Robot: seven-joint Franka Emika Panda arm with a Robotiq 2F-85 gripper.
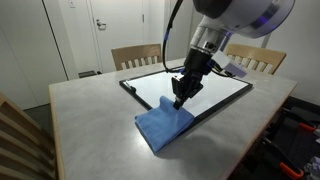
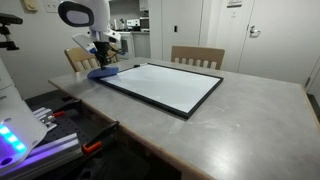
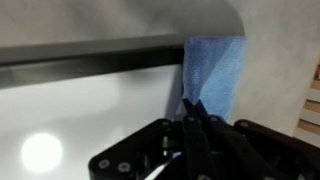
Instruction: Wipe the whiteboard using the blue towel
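One gripper [image 1: 181,98], jaws pinched shut on blue towel [image 1: 163,126] edge; towel straddles whiteboard [image 1: 220,85] frame at corner, bulk lying on table [image 1: 90,120].

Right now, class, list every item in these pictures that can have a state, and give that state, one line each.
gripper: shut, pinching the blue towel.
blue towel: folded, lying across the whiteboard's edge, partly on the table.
whiteboard: flat on the table, no marks visible.
door: closed.
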